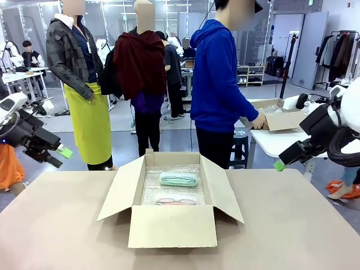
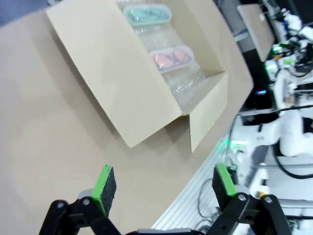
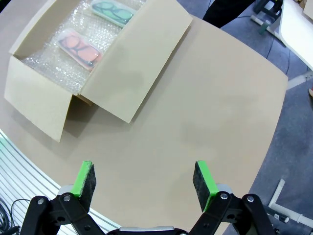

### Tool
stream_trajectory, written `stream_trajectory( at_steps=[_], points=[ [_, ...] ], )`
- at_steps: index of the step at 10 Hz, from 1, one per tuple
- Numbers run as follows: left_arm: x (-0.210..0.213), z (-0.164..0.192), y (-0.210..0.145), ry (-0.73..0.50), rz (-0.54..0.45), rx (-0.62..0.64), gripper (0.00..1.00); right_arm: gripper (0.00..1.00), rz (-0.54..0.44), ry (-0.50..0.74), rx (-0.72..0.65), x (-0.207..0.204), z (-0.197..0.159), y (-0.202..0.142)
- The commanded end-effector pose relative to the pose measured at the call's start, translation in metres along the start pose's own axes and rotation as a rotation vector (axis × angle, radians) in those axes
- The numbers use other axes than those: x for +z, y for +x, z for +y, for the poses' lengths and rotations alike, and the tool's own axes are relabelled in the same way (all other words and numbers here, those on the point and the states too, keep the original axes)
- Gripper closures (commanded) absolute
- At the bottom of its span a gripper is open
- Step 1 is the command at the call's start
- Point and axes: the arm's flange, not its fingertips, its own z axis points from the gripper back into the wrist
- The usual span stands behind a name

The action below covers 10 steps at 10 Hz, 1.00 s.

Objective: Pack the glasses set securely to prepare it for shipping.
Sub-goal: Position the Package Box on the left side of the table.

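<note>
A mint-green glasses case (image 1: 178, 179) (image 2: 145, 14) (image 3: 113, 12) and a pale pink case (image 1: 176, 200) (image 2: 169, 58) (image 3: 78, 47) lie side by side on bubble wrap inside an open brown cardboard box (image 1: 172, 226) (image 2: 107, 73) (image 3: 137, 63) at the table's middle. My left gripper (image 1: 63, 152) (image 2: 164, 183) hangs open above the table's left edge, holding nothing. Off the table's right edge my right gripper (image 1: 279, 165) (image 3: 144, 178) is raised and open, also with nothing in it. Both are well clear of the box.
The box's four flaps stand spread outward. A person in a blue hoodie (image 1: 216, 84) stands beyond the far edge, turned away, a hand on another cardboard box (image 1: 278, 115) on a white side table. Bare table surface (image 1: 292, 225) lies on both sides of the box.
</note>
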Motion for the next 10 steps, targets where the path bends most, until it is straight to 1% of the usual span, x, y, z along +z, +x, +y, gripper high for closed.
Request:
stream_trajectory(
  at_steps=[1,2,4,5,6,7,9,10],
  points=[
    [-0.007,0.025,0.013,-0.123,0.069,0.055,0.00,0.00,-0.009,-0.006,0.007,0.000,-0.001,0.001],
    [-0.011,0.038,0.009,-0.179,0.097,0.072,0.00,0.00,-0.009,-0.006,0.007,0.000,-0.001,0.001],
    [-0.019,0.069,0.004,-0.248,0.098,0.128,0.00,0.00,-0.009,-0.006,0.007,0.000,-0.001,0.001],
    [-0.024,0.085,0.003,-0.360,0.107,0.162,0.00,0.00,-0.009,-0.006,0.007,0.000,-0.001,0.001],
    [-0.039,0.101,-0.002,-0.295,0.048,0.157,0.00,0.00,-0.009,-0.006,0.007,0.000,-0.001,0.001],
    [-0.061,0.113,-0.010,-0.286,0.007,0.182,0.00,0.00,-0.009,-0.006,0.007,0.000,-0.001,0.001],
    [-0.098,0.123,-0.021,-0.272,-0.092,0.186,0.00,0.00,-0.009,-0.006,0.007,0.000,-0.001,0.001],
    [-0.114,0.131,-0.024,-0.296,-0.135,0.255,0.00,0.00,-0.009,-0.006,0.007,0.000,-0.001,0.001]
  ],
)
